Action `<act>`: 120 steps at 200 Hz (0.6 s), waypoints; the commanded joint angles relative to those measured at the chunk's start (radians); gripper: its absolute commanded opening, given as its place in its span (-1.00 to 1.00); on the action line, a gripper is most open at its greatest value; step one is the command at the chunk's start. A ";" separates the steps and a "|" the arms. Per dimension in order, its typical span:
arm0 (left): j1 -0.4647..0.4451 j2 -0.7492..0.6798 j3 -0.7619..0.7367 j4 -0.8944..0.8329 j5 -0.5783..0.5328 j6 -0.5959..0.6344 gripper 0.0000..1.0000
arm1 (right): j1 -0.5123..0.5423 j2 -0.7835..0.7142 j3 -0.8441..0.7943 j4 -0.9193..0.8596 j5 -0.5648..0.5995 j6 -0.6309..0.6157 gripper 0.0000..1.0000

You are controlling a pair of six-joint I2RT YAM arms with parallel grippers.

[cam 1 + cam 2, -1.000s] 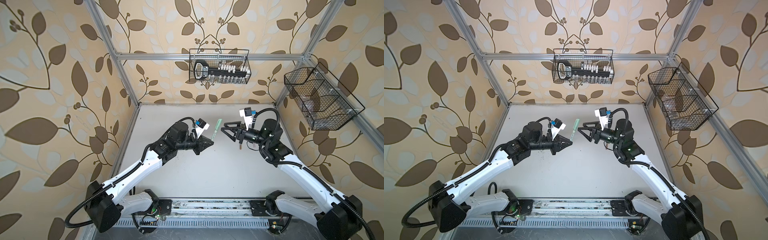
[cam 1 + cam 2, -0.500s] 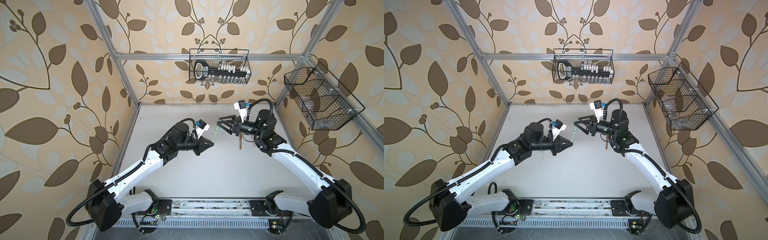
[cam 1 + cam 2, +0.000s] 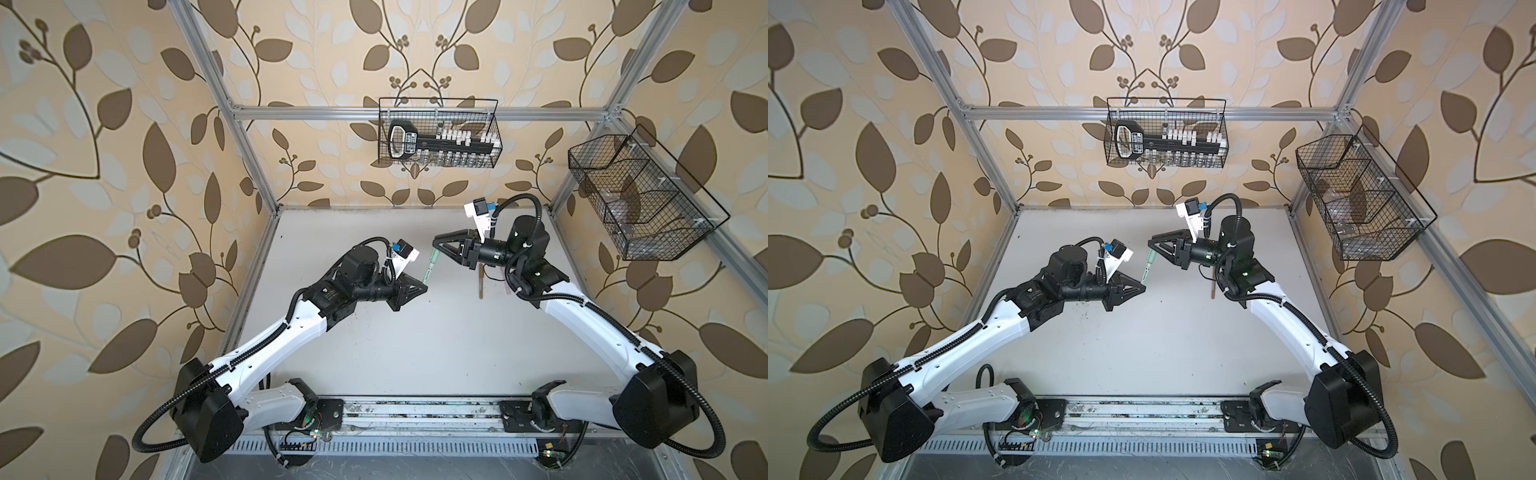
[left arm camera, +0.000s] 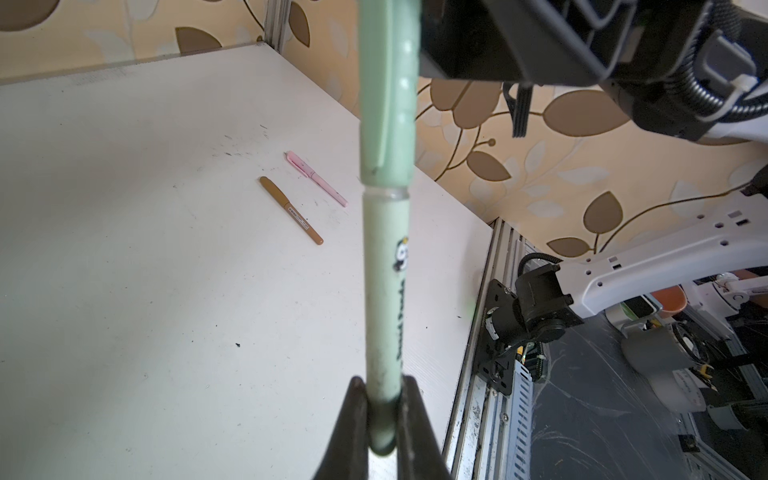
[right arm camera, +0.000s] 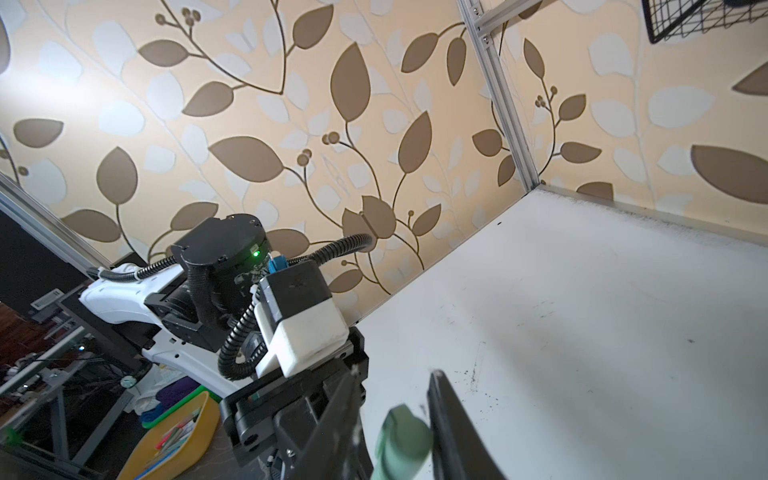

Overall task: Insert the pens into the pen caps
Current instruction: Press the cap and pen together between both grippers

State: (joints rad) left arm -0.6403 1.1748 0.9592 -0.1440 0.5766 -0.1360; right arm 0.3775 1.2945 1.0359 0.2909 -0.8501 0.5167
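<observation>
Your left gripper is pinched shut on the near end of the pale green pen, held clear of the table, with the green cap on its far end. Your right gripper straddles that cap unclamped, with one finger against it and a gap at the other. Beyond, the brown pen and pink pen lie side by side on the table, partly hidden under the right wrist in both top views.

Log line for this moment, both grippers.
left gripper: shut on green pen | right gripper: jaws around green cap, grip unclear | brown pen, pink pen: capped, on table
</observation>
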 commanded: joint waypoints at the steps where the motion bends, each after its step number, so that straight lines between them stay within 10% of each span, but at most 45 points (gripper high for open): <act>1: 0.004 0.002 0.013 0.027 0.009 0.018 -1.00 | -0.002 0.008 0.030 -0.003 -0.014 -0.009 -0.62; 36: 0.004 -0.007 0.022 0.073 -0.053 0.000 -1.00 | 0.013 0.012 0.026 -0.047 0.002 -0.038 -1.00; 120: 0.086 0.087 0.171 0.162 0.009 0.056 -1.00 | 0.070 -0.006 -0.060 -0.239 0.164 -0.138 -1.00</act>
State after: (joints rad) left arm -0.6205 1.2652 1.0065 -0.1669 0.5529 -0.0853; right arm 0.4252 1.2953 1.0454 0.1925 -0.6964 0.4171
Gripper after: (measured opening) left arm 0.114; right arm 0.114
